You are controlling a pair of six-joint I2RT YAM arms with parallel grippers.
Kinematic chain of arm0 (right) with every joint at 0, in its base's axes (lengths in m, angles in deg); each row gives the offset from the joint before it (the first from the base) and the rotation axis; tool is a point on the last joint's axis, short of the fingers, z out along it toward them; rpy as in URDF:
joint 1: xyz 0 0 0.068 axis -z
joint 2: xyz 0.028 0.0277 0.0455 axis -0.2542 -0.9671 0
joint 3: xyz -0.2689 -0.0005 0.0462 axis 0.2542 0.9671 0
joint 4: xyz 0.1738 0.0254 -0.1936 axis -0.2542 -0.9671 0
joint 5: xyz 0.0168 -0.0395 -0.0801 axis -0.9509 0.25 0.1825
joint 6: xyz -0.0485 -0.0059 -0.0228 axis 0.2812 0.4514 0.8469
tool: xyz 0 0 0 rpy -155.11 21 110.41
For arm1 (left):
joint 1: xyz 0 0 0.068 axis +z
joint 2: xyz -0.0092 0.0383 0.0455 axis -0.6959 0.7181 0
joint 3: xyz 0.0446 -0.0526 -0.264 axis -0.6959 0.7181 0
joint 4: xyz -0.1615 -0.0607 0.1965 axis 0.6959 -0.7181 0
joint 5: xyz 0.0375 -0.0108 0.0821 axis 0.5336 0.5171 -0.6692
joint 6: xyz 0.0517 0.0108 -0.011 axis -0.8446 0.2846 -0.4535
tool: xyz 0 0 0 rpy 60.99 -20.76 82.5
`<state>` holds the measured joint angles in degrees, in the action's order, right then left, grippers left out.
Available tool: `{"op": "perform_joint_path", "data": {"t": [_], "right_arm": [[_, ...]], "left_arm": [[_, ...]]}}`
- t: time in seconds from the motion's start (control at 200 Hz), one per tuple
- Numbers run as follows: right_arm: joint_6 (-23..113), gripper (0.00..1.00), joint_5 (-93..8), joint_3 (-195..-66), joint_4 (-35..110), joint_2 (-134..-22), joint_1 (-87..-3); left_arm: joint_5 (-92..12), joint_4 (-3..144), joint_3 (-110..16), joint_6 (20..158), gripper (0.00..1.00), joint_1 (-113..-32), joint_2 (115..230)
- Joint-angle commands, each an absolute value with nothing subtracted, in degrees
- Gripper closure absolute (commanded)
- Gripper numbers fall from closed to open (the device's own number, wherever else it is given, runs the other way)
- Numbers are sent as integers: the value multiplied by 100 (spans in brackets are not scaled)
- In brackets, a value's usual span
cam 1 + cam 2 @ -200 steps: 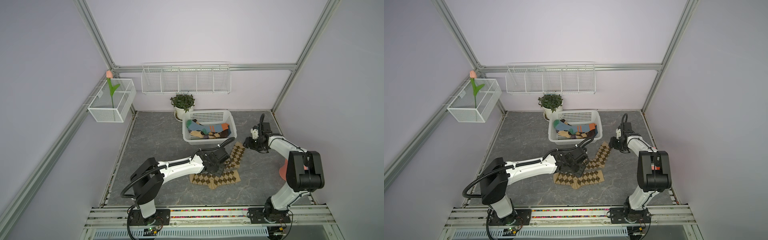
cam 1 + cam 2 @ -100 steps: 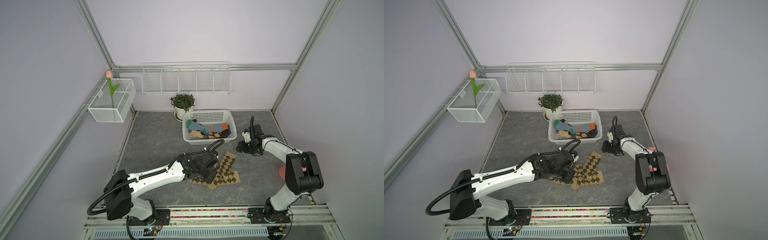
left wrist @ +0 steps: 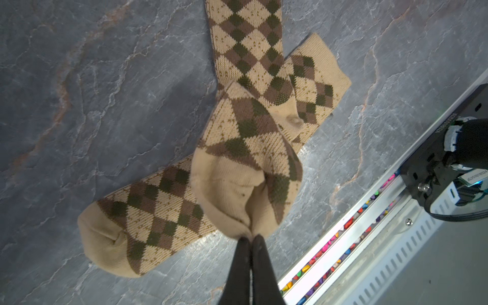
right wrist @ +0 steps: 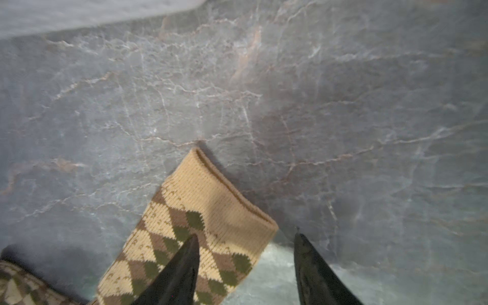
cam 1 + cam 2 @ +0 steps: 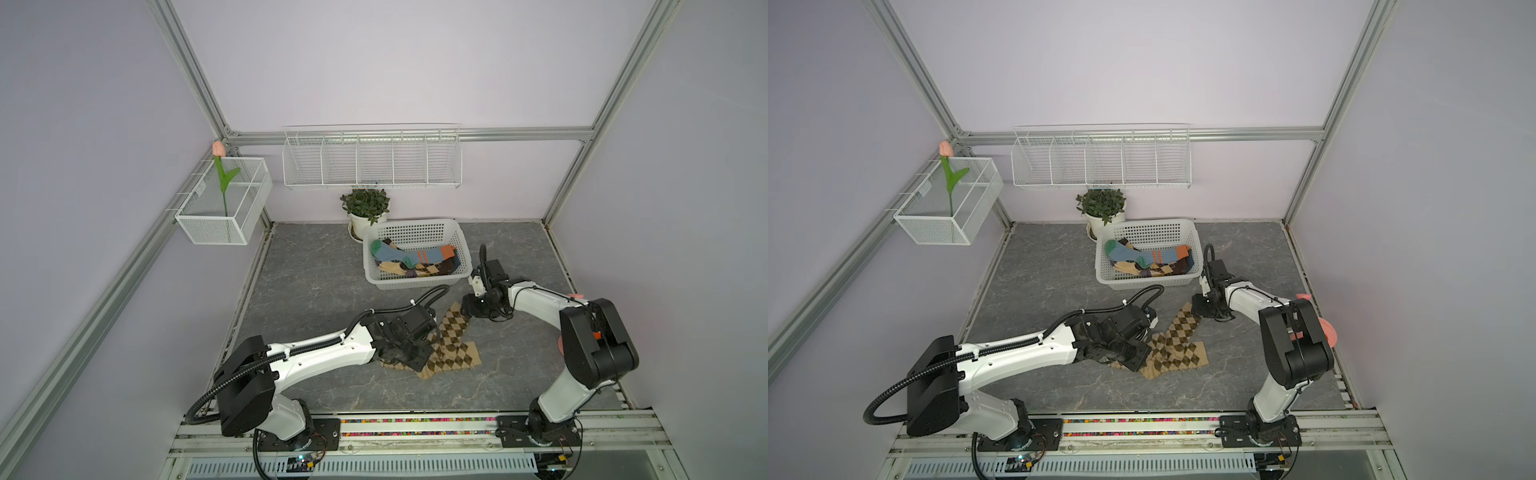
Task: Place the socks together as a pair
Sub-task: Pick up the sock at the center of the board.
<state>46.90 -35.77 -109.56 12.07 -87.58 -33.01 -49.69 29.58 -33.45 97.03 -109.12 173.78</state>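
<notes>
Our left gripper [image 3: 249, 239] has its jaws pressed together on the plain tan end of the upper tan argyle sock [image 3: 248, 60], bunching the knit and lifting it there. The rest of that sock runs away across the grey table [image 3: 92, 79]. It crosses over the lower tan argyle sock [image 3: 155, 200], which lies flat with its toe and cuff both showing.

Our right gripper [image 4: 245, 237] stands with its jaws apart at the upper sock's far cuff. One fingertip [image 4: 190, 250] is over the knit and the other over bare table; we cannot tell whether either touches.

In both top views the left gripper's body covers the pinched end, so we see the grip itself only from the left wrist. A pink object [image 5: 1327, 330] is mostly hidden behind the right arm.

Behind the socks, the white basket [image 5: 415, 284] holds blue socks with orange stripes [image 5: 415, 254] on top of a tangle of dark argyle socks [image 5: 432, 269]; we cannot count what lies underneath. A potted plant [image 5: 365, 203] stands just beside the basket. A mesh box [image 5: 216, 230] on the side rail holds a tulip [image 5: 219, 148], and a wire shelf [image 5: 372, 166] hangs on the back wall.
</notes>
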Motion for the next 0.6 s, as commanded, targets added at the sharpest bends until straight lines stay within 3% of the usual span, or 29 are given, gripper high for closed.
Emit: {"op": "perform_joint_path", "data": {"t": [0.0, 0.15, 0.39, 0.595], "right_arm": [[4536, 44, -3218, -11028, 1189, -9022, -3462], [4478, 56, -3030, -11138, 1068, -9215, -3545], [4453, 89, -2921, -11048, 980, -8876, -3561], [4511, 93, -2900, -10998, 636, -7660, -3547]], "left_arm": [[-4966, 2992, -3247, 9669, 100, -10887, 17210], [-4990, 3008, -3194, 9684, 100, -10845, 17083], [-5232, 2860, -3235, 9692, 100, -10782, 16959], [-5739, 2438, -3334, 9824, 100, -10442, 16252]]}}
